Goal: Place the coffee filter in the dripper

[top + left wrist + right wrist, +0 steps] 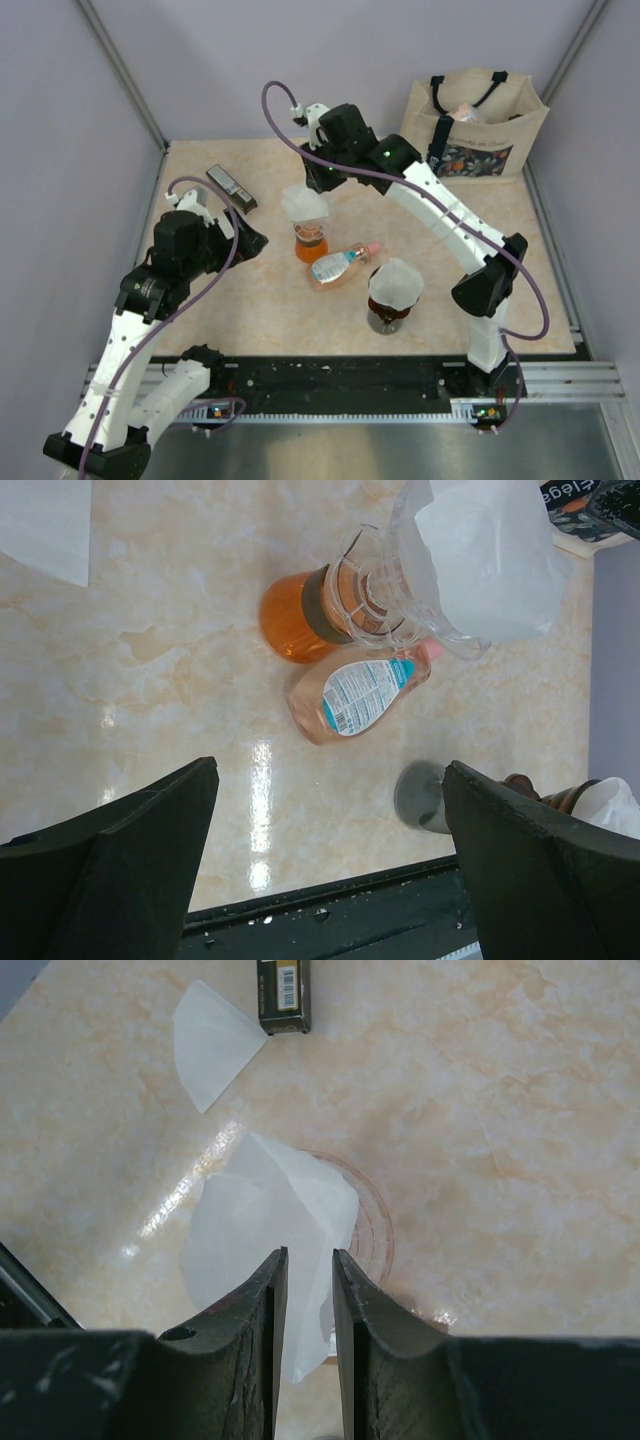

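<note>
Top view: the coffee filter point(303, 204) is seen sitting in the clear glass dripper point(309, 224) on top of the glass of orange liquid point(311, 242), mid-table, right under the right gripper point(318, 183). Another dripper point(392, 308) is parked well apart, nearer the right arm's base, and tbh a second filter point(397, 281) is already seated in it. So the step in hand is probably seating the filter in the clear dripper. The paper should be pinched lightly near one edge and eased straight down, so the dripper isn't dragged off the glass and the pink bottle point(340, 266) lying just beside it isn't knocked. The left gripper point(250, 240) is parked off to the left.

Left wrist view: the left fingers point(150, 840) are spread wide, and nothing is held or touched. Only bare tabletop is framed between them, with the bottle and both drippers beyond.

Right wrist view: the right fingers point(255, 1330) are set narrow with a slim gap between them, over the filter's near edge. White paper is seen through the gap, but whether it's actually touched can't be told, and no clamp on it is shown. A spare filter point(212, 1040) is laid flat by a dark box point(281, 995).
</note>
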`<state>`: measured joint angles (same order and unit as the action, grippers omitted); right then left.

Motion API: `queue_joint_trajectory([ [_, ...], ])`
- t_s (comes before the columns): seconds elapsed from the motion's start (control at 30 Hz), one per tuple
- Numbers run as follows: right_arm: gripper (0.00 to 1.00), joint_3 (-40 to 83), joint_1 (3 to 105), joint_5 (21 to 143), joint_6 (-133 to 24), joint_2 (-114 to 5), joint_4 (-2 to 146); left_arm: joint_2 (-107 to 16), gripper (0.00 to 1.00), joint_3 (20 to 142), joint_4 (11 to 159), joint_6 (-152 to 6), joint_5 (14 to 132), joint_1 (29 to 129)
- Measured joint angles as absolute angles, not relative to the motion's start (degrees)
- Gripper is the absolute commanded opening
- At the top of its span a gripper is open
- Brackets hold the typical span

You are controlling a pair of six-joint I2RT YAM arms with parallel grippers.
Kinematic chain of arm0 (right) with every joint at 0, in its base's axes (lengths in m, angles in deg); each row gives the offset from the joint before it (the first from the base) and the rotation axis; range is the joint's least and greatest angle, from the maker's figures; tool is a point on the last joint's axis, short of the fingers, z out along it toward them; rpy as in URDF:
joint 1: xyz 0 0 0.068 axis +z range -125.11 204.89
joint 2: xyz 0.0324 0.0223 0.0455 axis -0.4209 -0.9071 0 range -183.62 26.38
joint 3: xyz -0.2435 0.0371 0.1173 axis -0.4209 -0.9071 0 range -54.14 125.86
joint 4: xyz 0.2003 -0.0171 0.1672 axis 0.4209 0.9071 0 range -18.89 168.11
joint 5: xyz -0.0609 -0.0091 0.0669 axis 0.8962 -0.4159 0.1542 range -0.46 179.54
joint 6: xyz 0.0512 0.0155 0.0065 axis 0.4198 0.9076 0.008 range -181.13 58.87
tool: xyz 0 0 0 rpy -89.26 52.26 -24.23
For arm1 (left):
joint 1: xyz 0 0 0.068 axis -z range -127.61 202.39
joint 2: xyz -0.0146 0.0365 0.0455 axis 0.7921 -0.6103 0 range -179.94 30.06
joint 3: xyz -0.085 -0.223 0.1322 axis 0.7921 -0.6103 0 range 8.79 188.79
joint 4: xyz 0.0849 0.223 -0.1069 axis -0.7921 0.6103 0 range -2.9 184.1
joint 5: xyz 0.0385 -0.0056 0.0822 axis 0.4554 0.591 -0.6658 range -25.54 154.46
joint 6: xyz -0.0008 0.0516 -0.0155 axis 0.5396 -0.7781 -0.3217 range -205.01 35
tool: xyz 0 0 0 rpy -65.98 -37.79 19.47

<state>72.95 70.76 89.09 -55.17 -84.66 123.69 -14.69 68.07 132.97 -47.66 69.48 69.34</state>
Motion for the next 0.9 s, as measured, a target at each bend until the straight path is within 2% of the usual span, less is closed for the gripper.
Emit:
queue_joint_trajectory([
  [0.9,0.21,70.8,71.7,87.9,-56.1,-91.8,124.1,-14.7,0.99,67.5,133.1,-48.1,69.0,69.3],
])
